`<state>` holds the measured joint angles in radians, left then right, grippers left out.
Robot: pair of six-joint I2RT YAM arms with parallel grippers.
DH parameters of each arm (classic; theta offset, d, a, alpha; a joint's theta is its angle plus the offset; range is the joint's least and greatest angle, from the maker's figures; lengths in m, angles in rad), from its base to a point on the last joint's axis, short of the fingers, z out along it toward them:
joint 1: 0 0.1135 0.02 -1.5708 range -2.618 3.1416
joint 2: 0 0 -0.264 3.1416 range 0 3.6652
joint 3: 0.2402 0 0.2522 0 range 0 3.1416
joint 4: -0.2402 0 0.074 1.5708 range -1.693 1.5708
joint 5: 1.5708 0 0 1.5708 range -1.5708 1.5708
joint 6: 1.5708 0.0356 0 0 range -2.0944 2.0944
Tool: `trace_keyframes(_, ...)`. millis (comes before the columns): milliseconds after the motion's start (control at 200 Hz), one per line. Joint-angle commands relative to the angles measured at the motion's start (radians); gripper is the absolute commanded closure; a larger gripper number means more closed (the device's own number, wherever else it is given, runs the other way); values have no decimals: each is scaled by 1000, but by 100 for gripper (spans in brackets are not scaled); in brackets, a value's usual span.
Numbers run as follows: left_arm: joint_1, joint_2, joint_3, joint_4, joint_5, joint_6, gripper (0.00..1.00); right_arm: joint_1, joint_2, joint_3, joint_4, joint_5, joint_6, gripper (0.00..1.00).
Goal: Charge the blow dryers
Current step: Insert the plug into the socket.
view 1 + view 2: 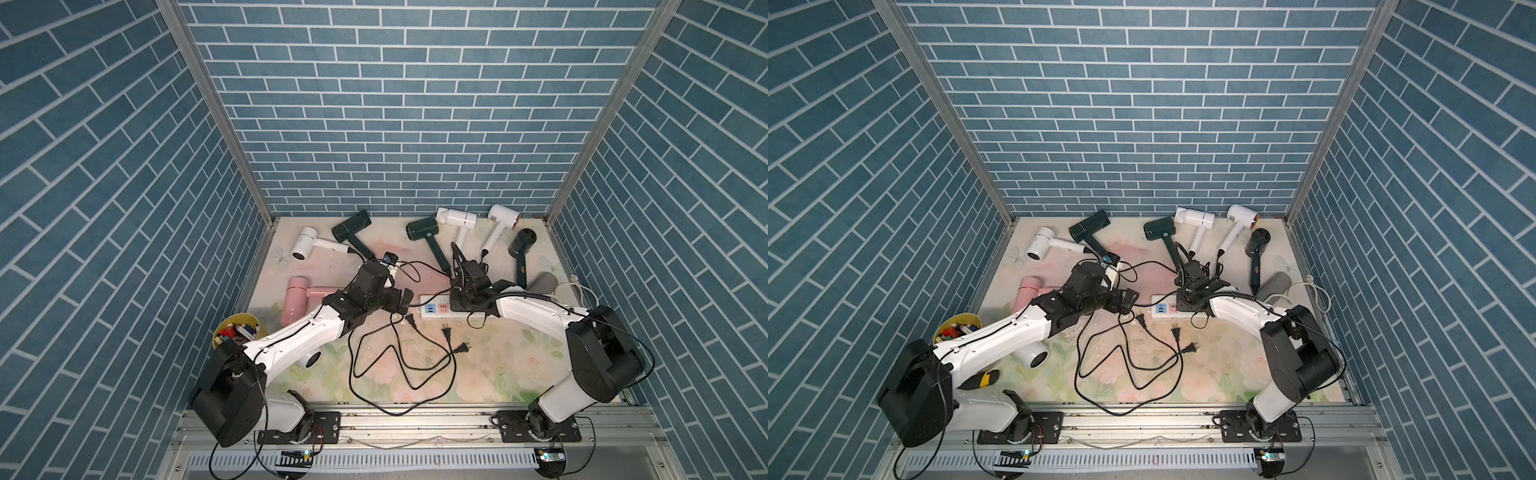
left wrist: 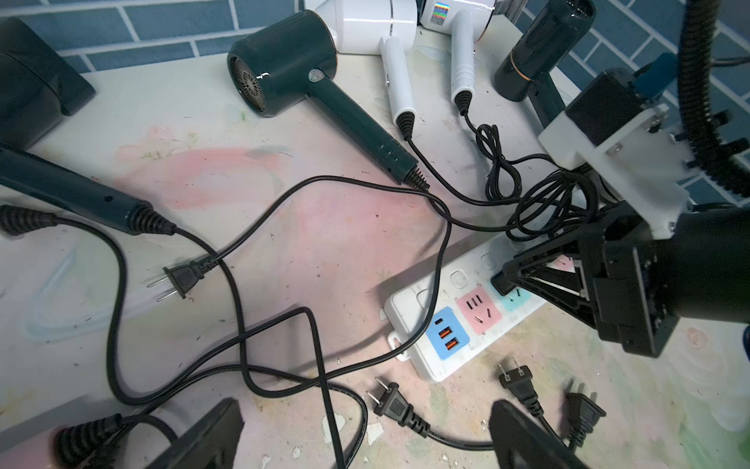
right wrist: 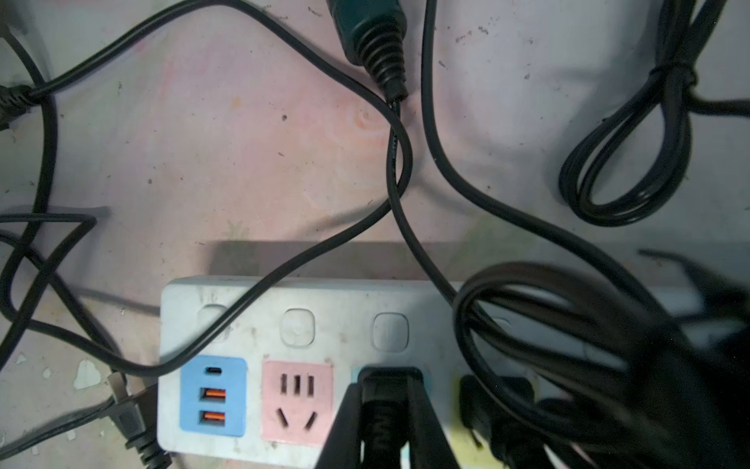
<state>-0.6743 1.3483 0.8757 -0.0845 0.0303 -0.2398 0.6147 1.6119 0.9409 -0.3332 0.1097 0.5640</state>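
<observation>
Seating plug (image 3: 384, 383) in power strip (image 3: 345, 293), teal socket (image 2: 524, 303): right tool (image 3: 385, 410) clamps plug; press down next. Left tool (image 2: 365, 410), nine o'clock, released.

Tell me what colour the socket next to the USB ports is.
Pink; the socket shows best in the right wrist view.
</observation>
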Motion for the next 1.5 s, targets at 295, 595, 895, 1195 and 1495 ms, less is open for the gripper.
trace_keyframes(295,46,-157,-106,24,-220,-57,0,-1,16,-12,-62,-25,-51,77)
trace_keyframes(595,149,-213,-170,45,-187,-156,0,2,-150,41,-96,-241,-118,35)
trace_keyframes(895,282,-166,-207,101,9,-245,0,34,-308,-19,-105,-365,-122,1)
trace_keyframes(1195,348,-31,-121,69,176,-212,0,33,-513,-119,-36,-227,-50,1)
trace_keyframes(1495,348,41,-7,-63,177,-92,1,32,-718,-225,-85,-27,50,1)
